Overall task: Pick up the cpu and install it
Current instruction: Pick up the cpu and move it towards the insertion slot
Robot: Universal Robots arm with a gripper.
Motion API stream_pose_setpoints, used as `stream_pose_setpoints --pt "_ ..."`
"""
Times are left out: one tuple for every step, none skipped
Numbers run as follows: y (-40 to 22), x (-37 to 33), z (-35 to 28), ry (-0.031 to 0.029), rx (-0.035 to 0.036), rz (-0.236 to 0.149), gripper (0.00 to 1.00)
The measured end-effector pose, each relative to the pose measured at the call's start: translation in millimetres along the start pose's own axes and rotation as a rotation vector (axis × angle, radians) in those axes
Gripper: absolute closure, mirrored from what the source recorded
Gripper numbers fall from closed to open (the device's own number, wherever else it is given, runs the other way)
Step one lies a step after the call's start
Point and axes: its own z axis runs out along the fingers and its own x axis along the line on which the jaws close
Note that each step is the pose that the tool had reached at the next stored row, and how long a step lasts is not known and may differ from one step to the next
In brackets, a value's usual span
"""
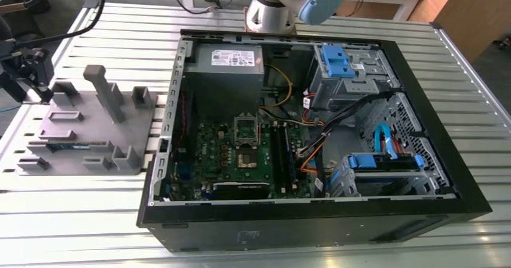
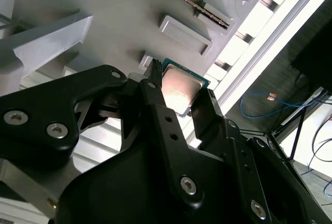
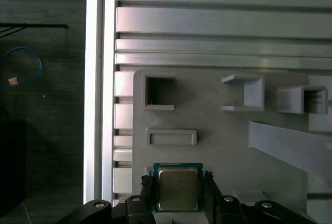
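Since the grey fixture tray (image 1: 88,130) sits right out by the edge of the slatted worktop (image 1: 119,29) on the exterior view's left, there's not much margin on that side. In the first wrist view the edge rail (image 3: 93,79) runs just beside the tray. Past it is dark floor with a loose blue cable (image 3: 23,60). Going the other way, the open computer case (image 1: 319,220) is just beside the tray and its wall stands higher. The slats carry on past the tray's far edge.

The pincer (image 2: 179,83) is closed onto the cpu (image 3: 178,190), with one black finger (image 3: 209,190) against each of two opposite edges. That's near the tray edge that faces the rail. The chip is lifted off the tray. Its near edge shows between the fingers in both wrist views.

Well apart from it, inside the case, the motherboard socket (image 1: 246,141) is small and dark, so the detail is hard to make out.

Counts:
- one cpu
- two fingers
- one memory stick (image 1: 68,147) lying in the tray
- one tall post (image 1: 104,91)
- in the first wrist view, one square pocket (image 3: 160,92), one shallow rectangular frame (image 3: 171,137) and two open-sided brackets (image 3: 244,93)
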Motion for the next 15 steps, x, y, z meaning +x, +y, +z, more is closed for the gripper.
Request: stream_pose_setpoints --pt "0.0 0.0 -1.1 -0.0001 -0.0001 0.0 0.53" --pt "0.0 0.0 -1.9 0.0001 0.0001 0.0 0.53" --pt "0.0 -0.1 -2.5 0.0 0.0 0.0 0.53" --pt "0.0 -0.1 -3.4 0.0001 0.0 0.0 0.53" --pt "0.0 -0.1 -4.2 0.0002 0.0 0.0 0.53" --pt "0.0 -0.2 -5.2 0.0 0.0 0.0 0.53" --pt "0.0 -0.2 -6.2 0.0 -0.0001 0.0 0.53" --pt "0.0 -0.2 -7.4 0.0 -0.0001 0.0 0.53" --pt "0.0 -0.3 -8.6 0.0 -0.0001 0.0 0.53" --pt "0.0 -0.3 -9.7 0.0001 0.0 0.0 0.53" --pt "0.1 -0.3 -10.6 0.0 -0.0001 0.0 0.53" --pt "0.1 -0.3 -11.4 0.0 -0.0001 0.0 0.53" --pt "0.1 -0.4 -12.1 -0.0001 -0.0001 0.0 0.53" --pt "0.1 -0.4 -12.2 -0.0003 -0.0002 0.0 0.53" --pt "0.1 -0.4 -12.2 -0.0003 -0.0002 0.0 0.53"
